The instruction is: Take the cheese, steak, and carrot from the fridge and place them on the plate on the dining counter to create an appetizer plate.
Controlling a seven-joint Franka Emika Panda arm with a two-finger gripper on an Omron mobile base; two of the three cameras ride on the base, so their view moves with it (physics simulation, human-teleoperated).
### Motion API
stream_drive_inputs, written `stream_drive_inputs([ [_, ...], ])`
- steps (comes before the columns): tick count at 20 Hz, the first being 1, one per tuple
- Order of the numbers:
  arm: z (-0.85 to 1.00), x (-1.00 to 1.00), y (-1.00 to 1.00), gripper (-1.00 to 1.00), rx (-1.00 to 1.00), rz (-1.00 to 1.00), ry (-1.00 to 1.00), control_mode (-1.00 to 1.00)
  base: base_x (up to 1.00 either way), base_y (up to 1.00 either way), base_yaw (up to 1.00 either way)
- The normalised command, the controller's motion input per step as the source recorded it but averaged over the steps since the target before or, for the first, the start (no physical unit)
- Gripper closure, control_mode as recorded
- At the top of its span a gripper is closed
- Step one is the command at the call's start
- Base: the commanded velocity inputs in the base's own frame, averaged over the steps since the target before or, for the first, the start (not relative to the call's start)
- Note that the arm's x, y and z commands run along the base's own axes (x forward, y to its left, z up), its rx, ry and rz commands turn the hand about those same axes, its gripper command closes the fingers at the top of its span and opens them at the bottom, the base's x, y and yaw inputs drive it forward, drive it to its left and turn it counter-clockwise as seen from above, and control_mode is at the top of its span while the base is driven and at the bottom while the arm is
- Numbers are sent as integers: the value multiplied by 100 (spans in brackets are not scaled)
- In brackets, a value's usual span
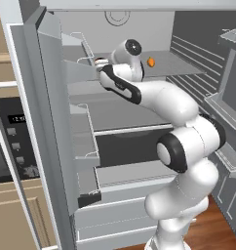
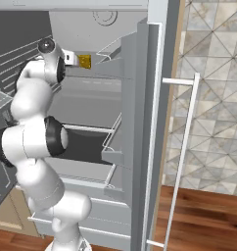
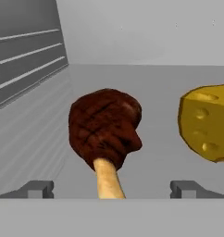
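Observation:
The fridge (image 1: 120, 112) stands open, and my arm reaches onto its upper shelf. In the hand view, the steak (image 3: 104, 127), a dark brown-red lump with a pale bone end, lies straight ahead between my two fingertips (image 3: 37, 189). My gripper (image 3: 113, 190) is open, holds nothing and is just short of the steak. The yellow cheese (image 3: 207, 124) sits to the steak's right, and it also shows just past the gripper (image 2: 75, 59) as the cheese (image 2: 84, 61). The orange carrot (image 1: 151, 62) lies on the same shelf behind my arm. The plate and the dining counter are out of view.
Open fridge doors with wire-railed shelves (image 1: 86, 141) flank the arm on both sides, as the right door (image 2: 140, 98) shows. Grey drawers (image 1: 120, 210) lie below. A black oven (image 1: 8, 141) stands to the left, and a tiled wall (image 2: 213, 73) and wood floor (image 2: 203, 215) to the right.

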Motion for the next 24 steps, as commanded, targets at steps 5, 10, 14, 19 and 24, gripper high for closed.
stream_drive_inputs([
  [5,-12,44,9,-100,0,1,4,-100,0,0,0],
  [10,-3,46,12,-100,0,0,9,-100,0,0,0],
  [14,-1,44,15,-100,0,0,11,-100,0,0,0],
  [19,-26,20,21,100,-3,0,3,-100,0,0,0],
  [24,-41,0,14,100,-2,0,-3,-100,0,0,0],
])
